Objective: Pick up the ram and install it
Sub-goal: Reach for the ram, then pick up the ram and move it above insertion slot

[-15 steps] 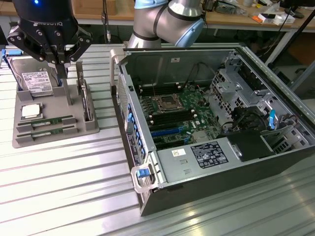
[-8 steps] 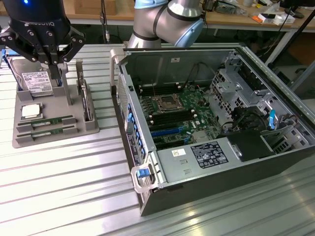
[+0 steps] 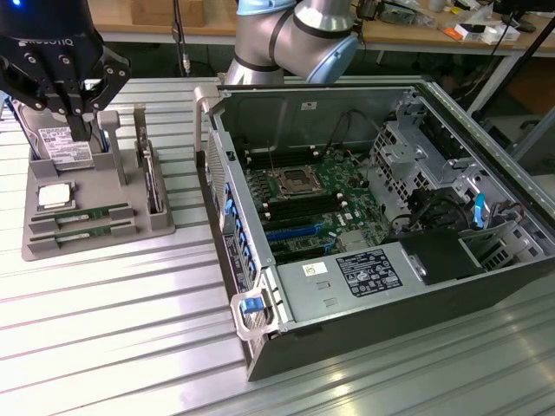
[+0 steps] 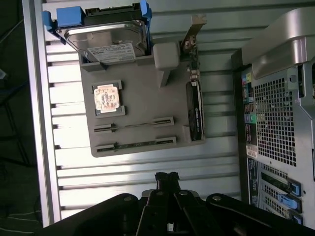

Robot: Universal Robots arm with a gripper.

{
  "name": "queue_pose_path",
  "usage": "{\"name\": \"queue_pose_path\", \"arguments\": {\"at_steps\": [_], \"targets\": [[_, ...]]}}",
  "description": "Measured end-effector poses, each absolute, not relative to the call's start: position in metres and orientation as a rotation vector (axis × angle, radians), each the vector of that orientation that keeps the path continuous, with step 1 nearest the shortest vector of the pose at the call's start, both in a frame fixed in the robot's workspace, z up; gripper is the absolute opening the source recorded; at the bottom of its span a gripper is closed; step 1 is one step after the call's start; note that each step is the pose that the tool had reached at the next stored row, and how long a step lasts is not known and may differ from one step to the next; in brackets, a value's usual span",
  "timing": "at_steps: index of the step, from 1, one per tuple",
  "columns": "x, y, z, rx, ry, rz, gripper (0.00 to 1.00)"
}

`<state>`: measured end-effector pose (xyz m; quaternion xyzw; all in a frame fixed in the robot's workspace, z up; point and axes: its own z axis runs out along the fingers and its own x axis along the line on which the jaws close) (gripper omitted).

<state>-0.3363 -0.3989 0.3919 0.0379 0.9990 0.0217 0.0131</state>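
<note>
Tool (image 3: 74, 113) (image 4: 167, 178) shut tight with nothing between its fingers, above the grey holder (image 3: 97, 186) on the tabletop (image 3: 113, 321); the ram (image 3: 87, 213) (image 4: 135, 125) sits slotted in that holder, beside the CPU chip (image 3: 54, 195)

Table: you have a ribbed metal table (image 3: 104, 338) under everything.
Tray: your grey holder tray (image 3: 87, 250) lies on it at the exterior view's left, apart from the computer.
Hard drive: a silver hard drive (image 3: 61, 143) with a white label leans at the tray's far end.
Chip: a square chip (image 3: 54, 196) sits flat in its recess, just beside the drive.
Card: a dark card (image 3: 152, 178) stands on edge along the tray's side nearest the computer.
Computer: your open computer case (image 3: 390, 334) lies on its side at the exterior view's right, its green circuit board (image 3: 312, 204) facing up.
Power supply: a silver box (image 3: 334, 290) with a black label lies along the case's edge nearest the camera.
</note>
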Motion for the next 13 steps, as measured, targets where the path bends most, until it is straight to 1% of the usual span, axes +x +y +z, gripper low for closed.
{"name": "queue_pose_path", "arguments": {"at_steps": [13], "targets": [[-0.3365, -0.3989, 0.3919, 0.118, 3.112, 0.068, 0.11]]}}
